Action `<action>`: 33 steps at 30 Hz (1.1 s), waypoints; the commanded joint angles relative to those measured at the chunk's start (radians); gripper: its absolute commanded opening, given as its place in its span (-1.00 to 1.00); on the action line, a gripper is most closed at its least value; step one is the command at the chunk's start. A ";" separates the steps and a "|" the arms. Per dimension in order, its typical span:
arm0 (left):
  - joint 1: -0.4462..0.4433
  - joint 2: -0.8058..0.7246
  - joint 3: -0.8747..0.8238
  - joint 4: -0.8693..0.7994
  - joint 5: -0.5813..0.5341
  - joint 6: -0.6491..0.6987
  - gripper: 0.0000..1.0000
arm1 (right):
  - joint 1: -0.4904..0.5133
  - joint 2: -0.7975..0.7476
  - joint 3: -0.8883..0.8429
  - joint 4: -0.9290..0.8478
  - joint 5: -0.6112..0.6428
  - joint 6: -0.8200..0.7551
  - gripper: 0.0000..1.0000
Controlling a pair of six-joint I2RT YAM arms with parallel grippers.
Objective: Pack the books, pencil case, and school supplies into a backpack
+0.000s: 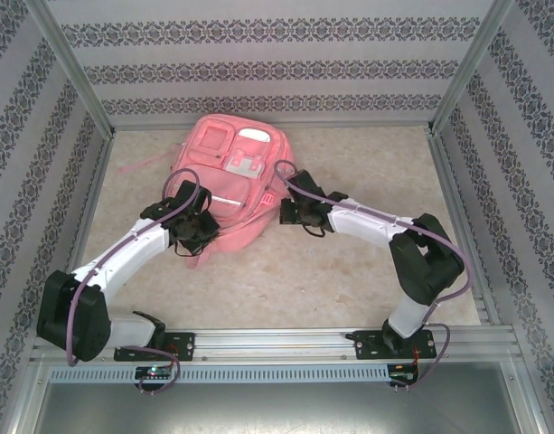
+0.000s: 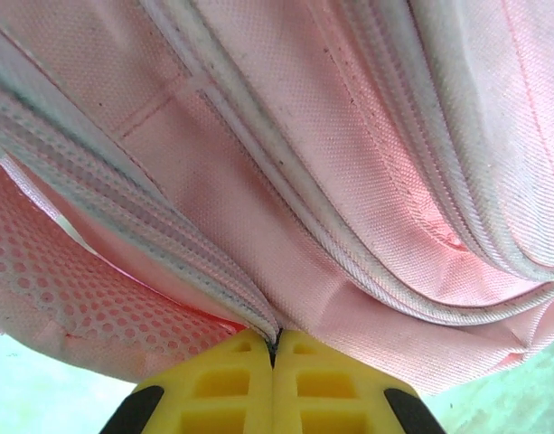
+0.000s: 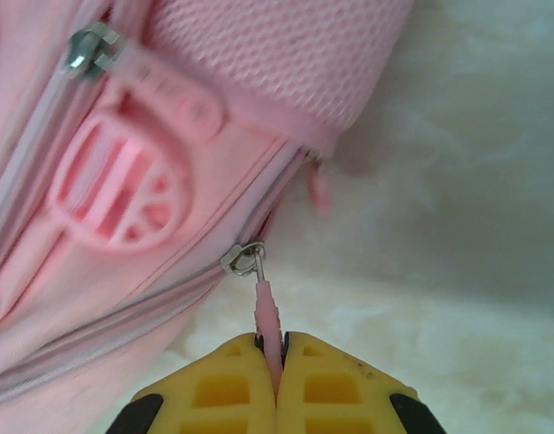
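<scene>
On the backpack (image 1: 230, 194), the right gripper (image 3: 275, 362) pinches a zipper pull (image 3: 267, 312); the left gripper (image 2: 274, 351) (jaws together) clamps a seam (image 2: 224, 276).

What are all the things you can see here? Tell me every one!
pink fabric backpack: one, pink with white patches, lying on the far middle of the table
pink zipper pulls: two, pink, hanging from silver sliders on the backpack's side
round rubber badge: one, pink, on the backpack front
beige table: one, pale marbled beige, under everything
patterned walls: three, white with dark stripes, around the table
robot arms: two, white and black, reaching in from the near edge
left claw: one, yellow, shut on the backpack's zip seam
right claw: one, yellow, shut on a zipper pull
</scene>
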 commanded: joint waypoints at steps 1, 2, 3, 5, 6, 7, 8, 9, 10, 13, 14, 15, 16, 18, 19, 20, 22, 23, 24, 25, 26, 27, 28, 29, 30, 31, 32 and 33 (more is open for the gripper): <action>0.010 -0.045 0.008 -0.066 -0.061 0.060 -1.00 | -0.113 0.070 0.083 -0.066 0.168 -0.034 -1.00; 0.010 -0.049 0.004 -0.060 -0.053 0.062 -1.00 | -0.126 0.086 0.104 -0.069 0.166 -0.041 -1.00; 0.009 -0.056 -0.003 -0.041 -0.037 0.068 -1.00 | -0.139 0.106 0.128 -0.074 0.161 -0.050 -1.00; 0.007 -0.064 -0.014 -0.007 -0.008 0.069 -1.00 | -0.159 0.138 0.172 -0.090 0.161 -0.060 -1.00; 0.004 -0.064 -0.018 0.021 0.016 0.075 -1.00 | -0.169 0.152 0.193 -0.102 0.157 -0.064 -1.00; -0.004 -0.061 -0.017 0.060 0.045 0.083 -1.00 | -0.177 0.162 0.212 -0.110 0.151 -0.066 -1.00; -0.013 -0.054 -0.012 0.085 0.062 0.085 -1.00 | -0.182 0.166 0.224 -0.112 0.144 -0.070 -1.00; -0.026 -0.041 0.001 0.113 0.085 0.088 -1.00 | -0.188 0.170 0.236 -0.114 0.137 -0.073 -1.00; -0.045 -0.016 0.015 0.145 0.110 0.093 -1.00 | -0.191 0.173 0.250 -0.117 0.131 -0.081 -1.00; -0.114 0.066 0.080 0.212 0.147 0.093 -1.00 | -0.198 0.176 0.298 -0.147 0.117 -0.091 -1.00; -0.133 0.099 0.103 0.234 0.159 0.095 -1.00 | -0.199 0.170 0.309 -0.152 0.112 -0.092 -0.96; -0.157 0.136 0.135 0.252 0.170 0.096 -1.00 | -0.201 0.160 0.316 -0.159 0.104 -0.090 -0.77; -0.177 0.173 0.165 0.261 0.178 0.098 -1.00 | -0.201 0.145 0.318 -0.161 0.098 -0.087 -0.56; -0.207 0.241 0.220 0.266 0.191 0.102 -0.99 | -0.201 0.110 0.310 -0.164 0.087 -0.080 -0.12; -0.220 0.268 0.249 0.257 0.193 0.109 -0.79 | -0.201 0.085 0.301 -0.164 0.083 -0.075 0.02; -0.229 0.284 0.272 0.246 0.192 0.117 -0.63 | -0.201 0.061 0.290 -0.165 0.081 -0.071 0.13; -0.237 0.297 0.308 0.214 0.179 0.151 -0.27 | -0.201 -0.005 0.252 -0.163 0.078 -0.064 0.30; -0.237 0.290 0.318 0.193 0.161 0.167 -0.03 | -0.201 -0.038 0.231 -0.162 0.080 -0.065 0.36; -0.237 0.274 0.329 0.161 0.124 0.195 0.23 | -0.200 -0.081 0.204 -0.157 0.086 -0.069 0.42; -0.235 0.253 0.342 0.123 0.076 0.227 0.47 | -0.200 -0.129 0.172 -0.151 0.094 -0.077 0.48; -0.233 0.234 0.352 0.089 0.032 0.253 0.63 | -0.202 -0.169 0.143 -0.143 0.102 -0.085 0.54; -0.225 0.210 0.363 0.056 -0.018 0.287 0.86 | -0.203 -0.221 0.108 -0.132 0.114 -0.094 0.61; -0.214 0.183 0.370 0.025 -0.067 0.315 1.00 | -0.204 -0.272 0.068 -0.117 0.125 -0.104 0.71; -0.199 0.158 0.371 0.004 -0.104 0.337 0.99 | -0.208 -0.314 0.032 -0.101 0.133 -0.111 0.76; -0.174 0.131 0.370 -0.018 -0.143 0.363 1.00 | -0.214 -0.364 -0.008 -0.085 0.141 -0.116 0.87; -0.144 0.101 0.364 -0.033 -0.181 0.386 0.99 | -0.225 -0.405 -0.052 -0.062 0.142 -0.106 0.96; -0.117 0.073 0.355 -0.041 -0.215 0.402 0.99 | -0.240 -0.439 -0.087 -0.042 0.118 -0.105 0.97; -0.078 0.039 0.336 -0.037 -0.250 0.423 0.99 | -0.258 -0.472 -0.120 -0.026 0.088 -0.115 0.96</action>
